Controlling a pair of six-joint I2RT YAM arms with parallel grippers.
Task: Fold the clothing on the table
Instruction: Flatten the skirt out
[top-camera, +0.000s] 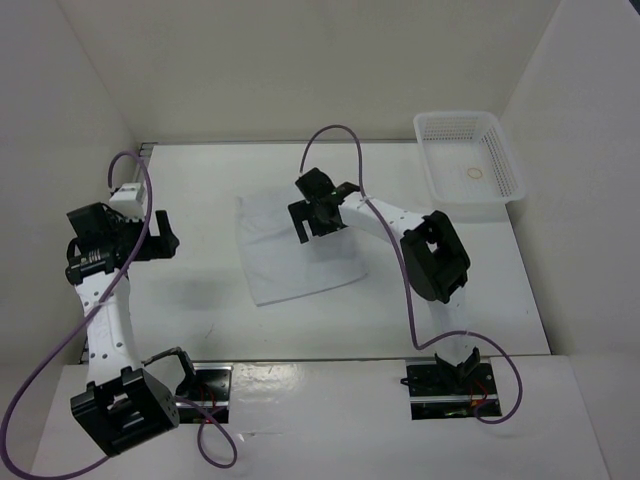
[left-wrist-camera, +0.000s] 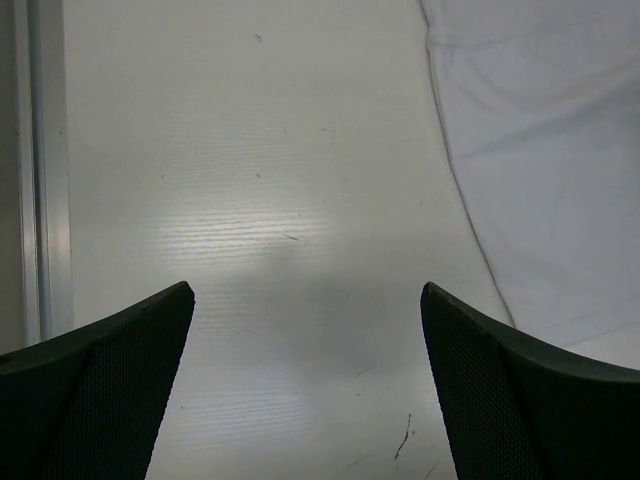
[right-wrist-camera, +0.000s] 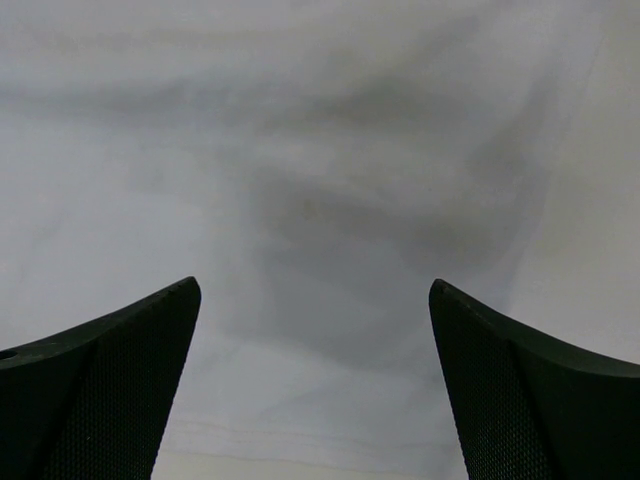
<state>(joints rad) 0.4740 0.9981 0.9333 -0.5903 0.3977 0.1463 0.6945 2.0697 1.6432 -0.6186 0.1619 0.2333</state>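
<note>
The clothing (top-camera: 290, 262) is a white, thin, lightly wrinkled sheet lying flat in the middle of the table (top-camera: 200, 300). My right gripper (top-camera: 318, 215) hovers over its far part, jaws wide open. In the right wrist view the clothing (right-wrist-camera: 320, 150) fills the picture, and the gripper (right-wrist-camera: 314, 284) has nothing between its fingers. My left gripper (top-camera: 160, 235) stands open over bare table, left of the clothing. In the left wrist view the gripper (left-wrist-camera: 306, 288) holds nothing, and the clothing's edge (left-wrist-camera: 540, 150) shows at the upper right.
A white mesh basket (top-camera: 470, 195) stands at the far right corner with a small ring (top-camera: 474, 173) inside. White walls enclose the table on the left, back and right. A metal strip (left-wrist-camera: 45, 170) runs along the table's left edge.
</note>
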